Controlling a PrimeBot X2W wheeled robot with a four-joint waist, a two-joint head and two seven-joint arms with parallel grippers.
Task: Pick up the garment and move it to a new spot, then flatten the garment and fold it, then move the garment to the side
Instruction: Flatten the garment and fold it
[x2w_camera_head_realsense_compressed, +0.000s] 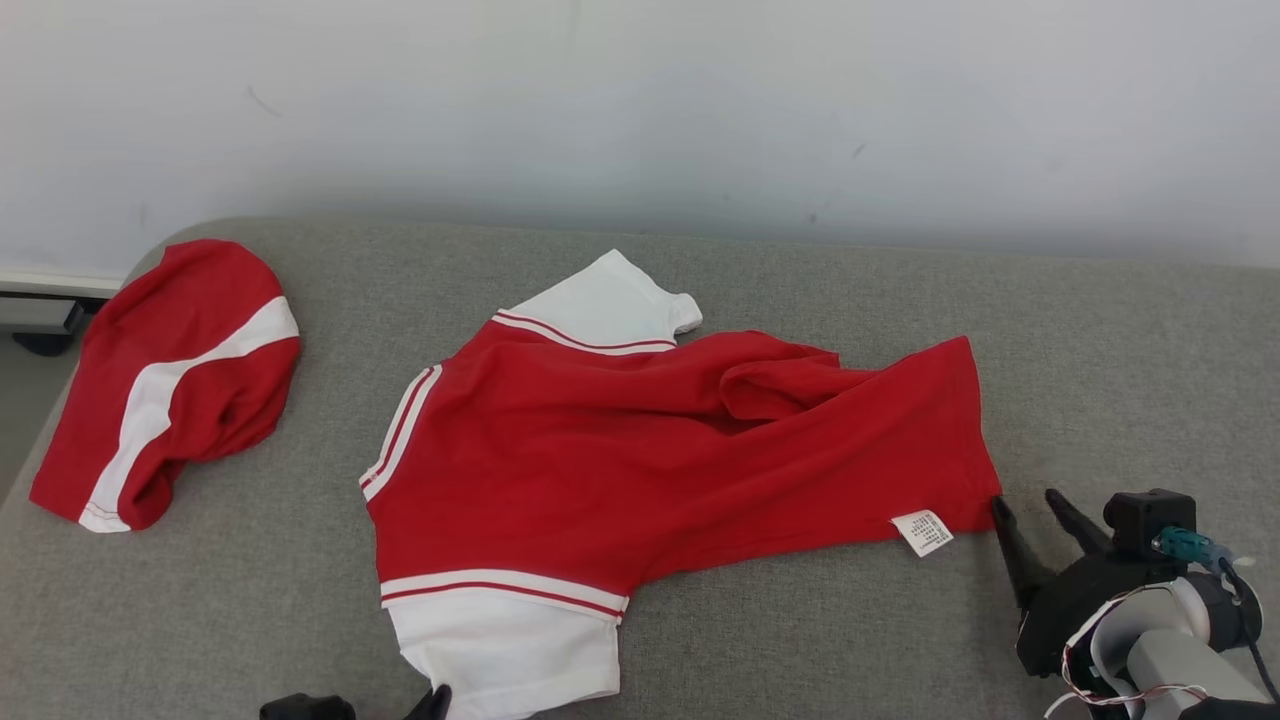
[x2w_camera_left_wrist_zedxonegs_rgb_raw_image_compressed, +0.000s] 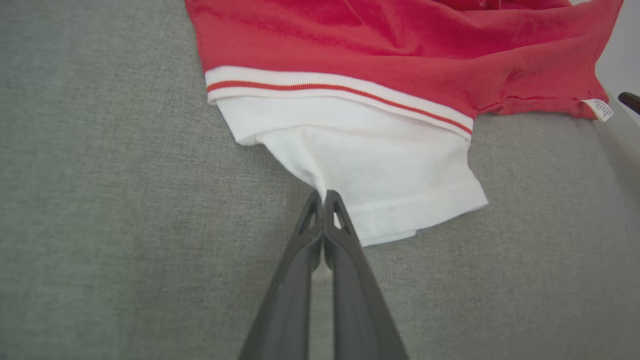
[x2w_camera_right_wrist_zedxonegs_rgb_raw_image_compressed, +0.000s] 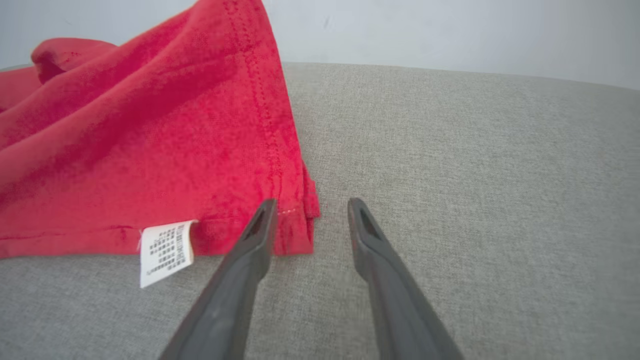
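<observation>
The garment (x2w_camera_head_realsense_compressed: 620, 450), a red shirt with white sleeves, lies spread and rumpled on the grey padded surface (x2w_camera_head_realsense_compressed: 800, 640). In the left wrist view my left gripper (x2w_camera_left_wrist_zedxonegs_rgb_raw_image_compressed: 324, 196) is shut on the edge of the near white sleeve (x2w_camera_left_wrist_zedxonegs_rgb_raw_image_compressed: 380, 175), and the cloth bunches toward the tips. In the head view its dark tip (x2w_camera_head_realsense_compressed: 437, 698) shows at the bottom edge by that sleeve. My right gripper (x2w_camera_right_wrist_zedxonegs_rgb_raw_image_compressed: 312, 204) is open at the red hem corner (x2w_camera_right_wrist_zedxonegs_rgb_raw_image_compressed: 295, 220), which lies between the fingers, beside a white label (x2w_camera_right_wrist_zedxonegs_rgb_raw_image_compressed: 166, 252). In the head view it (x2w_camera_head_realsense_compressed: 1027, 500) touches the garment's right corner.
A second red and white garment (x2w_camera_head_realsense_compressed: 170, 380) lies bunched at the surface's left end. A pale wall (x2w_camera_head_realsense_compressed: 640, 100) rises behind the surface. The surface's left edge drops off near a dark foot (x2w_camera_head_realsense_compressed: 45, 340).
</observation>
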